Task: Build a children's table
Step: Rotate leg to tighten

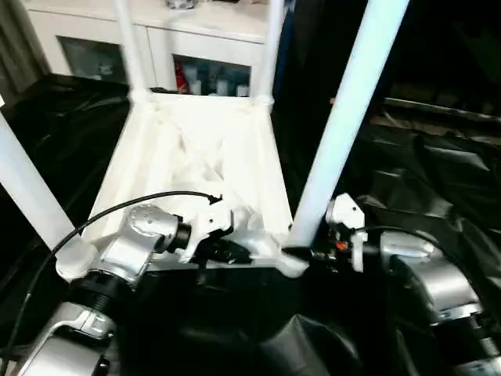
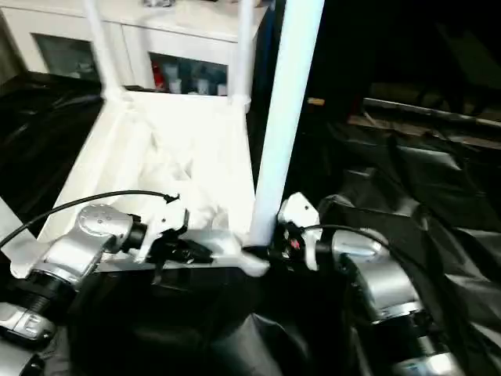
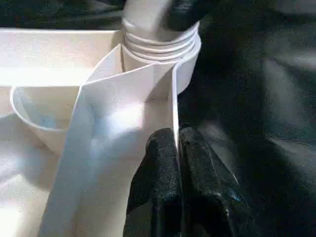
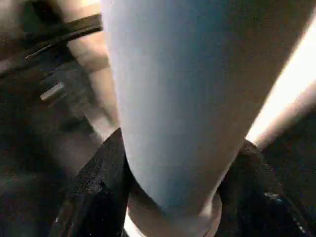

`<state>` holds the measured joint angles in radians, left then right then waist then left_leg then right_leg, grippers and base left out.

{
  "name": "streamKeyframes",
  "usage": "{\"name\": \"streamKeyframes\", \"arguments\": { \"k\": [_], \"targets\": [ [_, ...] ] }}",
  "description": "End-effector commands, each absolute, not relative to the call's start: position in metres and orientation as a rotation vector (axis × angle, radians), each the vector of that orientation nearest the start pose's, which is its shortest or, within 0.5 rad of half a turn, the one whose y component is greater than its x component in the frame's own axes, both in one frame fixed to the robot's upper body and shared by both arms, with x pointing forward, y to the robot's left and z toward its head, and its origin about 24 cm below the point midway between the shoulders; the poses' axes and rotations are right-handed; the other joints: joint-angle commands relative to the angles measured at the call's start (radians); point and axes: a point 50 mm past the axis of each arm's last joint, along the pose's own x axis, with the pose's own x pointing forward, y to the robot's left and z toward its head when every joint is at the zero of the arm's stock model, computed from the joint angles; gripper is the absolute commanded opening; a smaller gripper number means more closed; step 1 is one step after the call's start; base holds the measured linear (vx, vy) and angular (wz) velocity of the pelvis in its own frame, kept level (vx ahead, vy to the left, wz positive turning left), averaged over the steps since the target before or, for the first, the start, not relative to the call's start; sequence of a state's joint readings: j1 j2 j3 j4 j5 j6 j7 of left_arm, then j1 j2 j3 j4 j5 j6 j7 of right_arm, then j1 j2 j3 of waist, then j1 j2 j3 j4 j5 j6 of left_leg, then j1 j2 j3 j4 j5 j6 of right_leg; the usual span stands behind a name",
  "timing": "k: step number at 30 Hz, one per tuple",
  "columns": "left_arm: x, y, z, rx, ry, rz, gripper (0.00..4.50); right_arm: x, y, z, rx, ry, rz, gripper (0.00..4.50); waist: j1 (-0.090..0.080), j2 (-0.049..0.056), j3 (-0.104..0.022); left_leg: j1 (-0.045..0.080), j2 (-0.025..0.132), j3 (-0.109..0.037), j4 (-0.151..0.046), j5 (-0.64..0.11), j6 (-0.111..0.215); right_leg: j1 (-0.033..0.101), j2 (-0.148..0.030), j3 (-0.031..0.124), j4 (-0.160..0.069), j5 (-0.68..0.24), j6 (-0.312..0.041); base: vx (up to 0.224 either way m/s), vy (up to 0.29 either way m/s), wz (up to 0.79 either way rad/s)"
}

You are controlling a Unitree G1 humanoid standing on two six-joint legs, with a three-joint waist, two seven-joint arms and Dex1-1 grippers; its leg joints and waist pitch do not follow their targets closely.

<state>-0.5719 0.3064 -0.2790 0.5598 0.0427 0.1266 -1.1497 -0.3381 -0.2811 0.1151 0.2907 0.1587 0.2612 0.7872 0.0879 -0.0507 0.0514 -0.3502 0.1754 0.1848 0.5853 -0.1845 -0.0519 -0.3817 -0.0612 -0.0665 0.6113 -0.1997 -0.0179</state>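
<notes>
The white tabletop (image 1: 196, 149) lies upside down on black cloth, ribbed underside up. Legs stand in all its corner sockets: two at the far corners (image 1: 270, 47), one near left (image 1: 27, 192), and one near right (image 1: 344, 117). My left gripper (image 1: 227, 251) is shut on the tabletop's near rim, its fingers (image 3: 160, 168) pinching the thin wall (image 3: 174, 98) right beside the near right socket (image 3: 158, 44). My right gripper (image 1: 301, 254) is shut on the base of the near right leg (image 4: 182, 98), one black finger (image 4: 98, 182) on each side of it.
A white cabinet with glass doors (image 1: 203, 55) stands just behind the tabletop. Crumpled black cloth (image 1: 438, 172) covers the surface all around. A black cable (image 1: 117, 205) arcs over my left forearm.
</notes>
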Motion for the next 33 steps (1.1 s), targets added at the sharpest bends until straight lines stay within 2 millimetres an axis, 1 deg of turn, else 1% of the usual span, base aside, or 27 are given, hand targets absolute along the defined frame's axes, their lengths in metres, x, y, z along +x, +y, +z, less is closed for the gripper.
{"name": "streamKeyframes", "arguments": {
  "k": [1,2,3,4,5,6,7,8,9,10,11,12,13,14,16,18,19,20,21,22,24,25,26,29,31,32,33],
  "targets": [
    [0.324,0.086,0.053,0.325,0.35,-1.218,0.0,0.298,-0.129,0.019,-0.033,0.415,0.72,2.04,-0.005,-0.007,-0.043,0.011,0.062,-0.037,-0.08,-0.298,-0.024,0.026,-0.107,0.052,-0.106,-0.509,-0.121,0.0,0.0,0.0],
    [0.324,0.086,0.053,0.325,0.35,-1.218,0.0,0.298,-0.129,0.019,-0.033,0.415,0.72,2.04,-0.006,-0.006,-0.044,0.013,0.062,-0.036,-0.079,-0.303,-0.026,0.022,-0.107,0.053,-0.107,-0.52,-0.114,0.0,0.0,0.0],
    [0.327,0.078,0.053,0.314,0.347,-1.177,0.0,0.302,-0.124,0.017,-0.008,0.419,0.652,2.04,-0.005,-0.006,-0.042,0.018,0.06,-0.037,-0.077,-0.319,-0.021,0.017,-0.11,0.054,-0.118,-0.558,-0.098,0.0,0.0,0.0],
    [0.329,0.073,0.053,0.307,0.345,-1.149,0.0,0.305,-0.121,0.017,0.007,0.422,0.608,2.04,-0.006,-0.001,-0.042,0.017,0.06,-0.037,-0.078,-0.319,-0.023,0.016,-0.108,0.055,-0.116,-0.557,-0.097,0.0,0.0,0.0],
    [0.331,0.066,0.054,0.296,0.345,-1.126,0.0,0.308,-0.118,0.016,0.019,0.428,0.556,2.04,-0.006,-0.003,-0.046,0.017,0.06,-0.038,-0.077,-0.316,-0.022,0.016,-0.108,0.055,-0.116,-0.542,-0.096,0.0,0.0,0.0],
    [0.331,0.065,0.054,0.294,0.345,-1.123,0.0,0.309,-0.117,0.016,0.021,0.429,0.549,2.04,-0.007,-0.004,-0.045,0.015,0.06,-0.038,-0.079,-0.307,-0.021,0.018,-0.106,0.055,-0.115,-0.529,-0.097,0.0,0.0,0.0],
    [0.331,0.048,0.054,0.28,0.339,-1.108,0.0,0.315,-0.107,0.016,0.022,0.432,0.499,2.04,-0.005,-0.002,-0.046,0.017,0.062,-0.038,-0.08,-0.308,-0.021,0.017,-0.107,0.055,-0.114,-0.507,-0.1,0.0,0.0,0.0],
    [0.331,0.048,0.054,0.28,0.339,-1.108,0.0,0.315,-0.107,0.016,0.022,0.432,0.499,2.04,-0.005,0.007,-0.046,0.017,0.063,-0.038,-0.081,-0.307,-0.025,0.016,-0.106,0.057,-0.111,-0.485,-0.107,0.0,0.0,0.0],
    [0.331,0.036,0.055,0.273,0.336,-1.096,0.0,0.318,-0.1,0.017,0.02,0.433,0.463,2.04,-0.008,0.002,-0.047,0.014,0.062,-0.037,-0.081,-0.305,-0.026,0.019,-0.104,0.056,-0.108,-0.451,-0.117,0.0,0.0,0.0],
    [0.331,0.036,0.055,0.272,0.335,-1.095,0.0,0.319,-0.099,0.017,0.02,0.433,0.461,2.04,-0.007,0.001,-0.051,0.013,0.06,-0.033,-0.079,-0.281,-0.022,0.019,-0.102,0.06,-0.103,-0.407,-0.125,0.0,0.0,0.0],
    [0.33,0.025,0.056,0.288,0.329,-1.1,0.0,0.321,-0.09,0.02,0.002,0.419,0.472,2.04,-0.007,0.005,-0.052,0.013,0.06,-0.033,-0.078,-0.264,-0.02,0.021,-0.101,0.06,-0.099,-0.362,-0.137,0.0,0.0,0.0],
    [0.33,0.019,0.056,0.302,0.323,-1.106,0.0,0.323,-0.084,0.023,-0.002,0.402,0.48,2.59,-0.006,0.003,-0.053,0.01,0.059,-0.032,-0.078,-0.253,-0.015,0.025,-0.101,0.061,-0.098,-0.339,-0.141,0.0,0.0,0.0],
    [0.33,0.019,0.056,0.304,0.323,-1.11,0.0,0.323,-0.083,0.025,0.012,0.391,0.497,2.72,-0.002,0.006,-0.055,0.011,0.059,-0.028,-0.075,-0.235,-0.006,0.025,-0.101,0.063,-0.095,-0.293,-0.15,0.0,0.0,0.0],
    [0.33,0.019,0.056,0.306,0.323,-1.113,0.0,0.324,-0.082,0.027,0.024,0.382,0.511,2.72,0.0,0.005,-0.054,0.008,0.059,-0.028,-0.075,-0.222,0.004,0.029,-0.101,0.062,-0.091,-0.263,-0.159,0.053,-0.01,0.04],
    [0.33,0.019,0.056,0.308,0.324,-1.117,0.0,0.324,-0.081,0.03,0.045,0.369,0.531,2.72,0.002,0.006,-0.057,0.009,0.059,-0.026,-0.073,-0.203,0.015,0.031,-0.1,0.062,-0.087,-0.227,-0.169,0.0,0.0,0.0],
    [0.33,0.024,0.056,0.318,0.325,-1.126,0.0,0.324,-0.083,0.032,0.056,0.362,0.557,3.05,0.002,0.005,-0.056,0.007,0.059,-0.026,-0.074,-0.194,0.022,0.034,-0.1,0.061,-0.086,-0.219,-0.175,0.0,0.0,0.0],
    [0.331,0.029,0.055,0.325,0.328,-1.131,0.0,0.324,-0.087,0.034,0.049,0.352,0.586,3.05,0.002,0.004,-0.055,0.006,0.059,-0.026,-0.074,-0.2,0.025,0.034,-0.101,0.061,-0.089,-0.235,-0.173,0.0,0.0,0.0],
    [0.331,0.038,0.055,0.33,0.335,-1.143,0.0,0.322,-0.093,0.036,0.032,0.35,0.647,3.18,0.003,0.004,-0.055,0.006,0.058,-0.026,-0.075,-0.203,0.028,0.035,-0.101,0.06,-0.09,-0.246,-0.17,0.0,0.0,0.0],
    [0.332,0.044,0.054,0.333,0.34,-1.15,0.0,0.321,-0.097,0.037,0.019,0.35,0.688,3.26,0.004,0.004,-0.052,0.003,0.059,-0.027,-0.075,-0.22,0.035,0.038,-0.102,0.059,-0.094,-0.286,-0.158,0.0,0.0,0.0],
    [0.331,0.051,0.055,0.335,0.339,-1.182,0.0,0.318,-0.105,0.039,-0.023,0.354,0.771,3.26,0.003,0.004,-0.051,0.004,0.06,-0.028,-0.076,-0.226,0.034,0.035,-0.102,0.06,-0.095,-0.297,-0.156,0.0,0.0,0.0],
    [0.331,0.055,0.055,0.337,0.346,-1.192,0.0,0.316,-0.109,0.04,-0.048,0.354,0.811,3.26,0.005,0.002,-0.05,0.004,0.062,-0.029,-0.077,-0.237,0.037,0.037,-0.101,0.059,-0.099,-0.325,-0.144,0.0,0.0,0.0],
    [0.33,0.058,0.055,0.343,0.343,-1.213,0.0,0.314,-0.113,0.042,-0.072,0.351,0.851,3.26,0.003,0.004,-0.049,0.008,0.062,-0.029,-0.078,-0.246,0.033,0.029,-0.103,0.06,-0.1,-0.342,-0.147,0.0,0.0,0.0],
    [0.33,0.058,0.055,0.343,0.343,-1.213,0.0,0.314,-0.113,0.042,-0.072,0.351,0.851,3.26,0.003,0.003,-0.049,0.005,0.062,-0.03,-0.079,-0.243,0.032,0.033,-0.103,0.059,-0.101,-0.349,-0.147,0.0,0.0,0.0],
    [0.327,0.068,0.056,0.339,0.353,-1.277,0.0,0.308,-0.126,0.047,-0.103,0.339,0.938,3.26,0.004,0.003,-0.05,0.006,0.064,-0.029,-0.078,-0.232,0.03,0.033,-0.103,0.06,-0.097,-0.32,-0.16,0.0,0.0,0.0],
    [0.316,0.084,0.059,0.336,0.349,-1.429,0.0,0.296,-0.142,0.056,-0.13,0.332,1.071,3.26,0.009,0.003,-0.054,0.002,0.067,-0.03,-0.075,-0.212,0.045,0.04,-0.105,0.061,-0.09,-0.263,-0.173,0.0,0.0,0.0],
    [0.314,0.086,0.059,0.331,0.356,-1.453,0.0,0.294,-0.144,0.057,-0.13,0.336,1.095,3.26,0.009,0.002,-0.053,0.0,0.068,-0.029,-0.076,-0.203,0.052,0.042,-0.104,0.061,-0.087,-0.243,-0.176,0.0,0.0,0.0],
    [0.314,0.087,0.059,0.33,0.357,-1.455,0.0,0.293,-0.144,0.057,-0.13,0.337,1.097,3.26,0.009,0.005,-0.053,0.001,0.068,-0.028,-0.075,-0.196,0.061,0.038,-0.104,0.061,-0.084,-0.218,-0.187,0.0,0.0,0.0]
  ]
}}
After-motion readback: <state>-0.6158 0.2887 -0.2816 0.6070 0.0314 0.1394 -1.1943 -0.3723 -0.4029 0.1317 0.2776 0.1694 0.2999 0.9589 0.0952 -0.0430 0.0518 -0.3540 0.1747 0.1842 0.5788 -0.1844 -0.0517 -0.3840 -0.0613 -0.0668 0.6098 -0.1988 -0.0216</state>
